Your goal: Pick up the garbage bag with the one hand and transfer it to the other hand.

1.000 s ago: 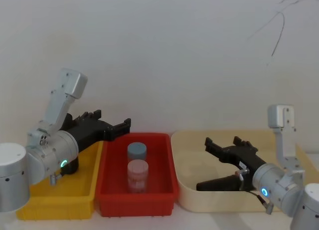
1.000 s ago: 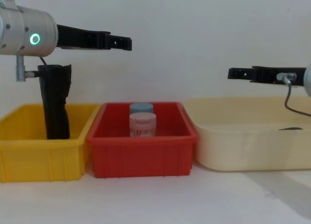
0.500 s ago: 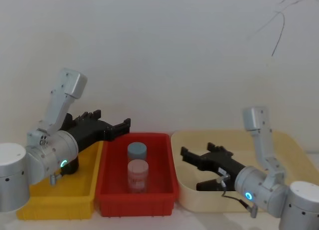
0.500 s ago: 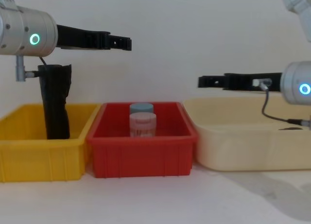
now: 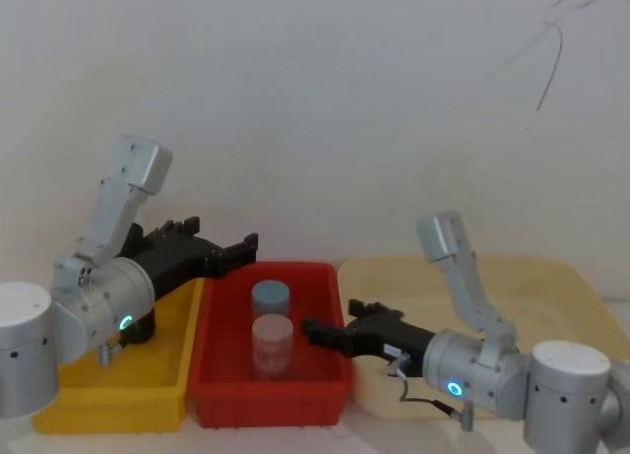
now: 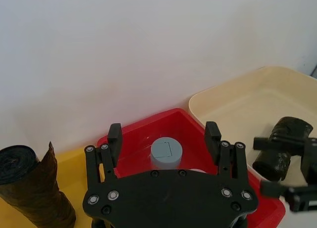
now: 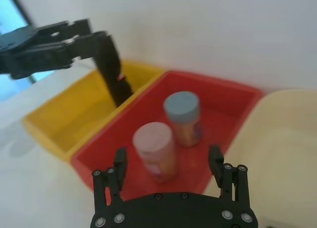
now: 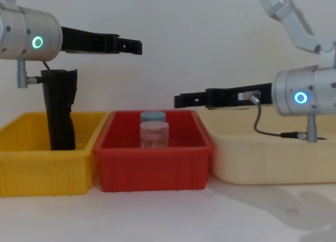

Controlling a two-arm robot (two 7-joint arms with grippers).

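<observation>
Blue-ringed right gripper (image 8: 181, 100) has swung across in the last second. It was above the cream bin (image 8: 262, 158); now its tips sit over the red bin (image 8: 152, 171), above the jars (image 5: 274, 344), pointing toward the left gripper (image 8: 134, 45). Its fingers are spread wide with nothing between them.

Green-ringed left gripper hasn't budged. It's also spread and empty, tips higher than the right's and well apart from them.

Garbage bag (image 8: 60, 111) stands upright in the yellow bin (image 8: 42, 168), below the left wrist and back from its fingertips, not gripped. Second black roll (image 6: 282, 146) lies in the cream bin, back from the right gripper's tips.

My read: the receiver is staging early near the handover spot, but pickup isn't done. Left has to pull back and drop onto the bag first.
</observation>
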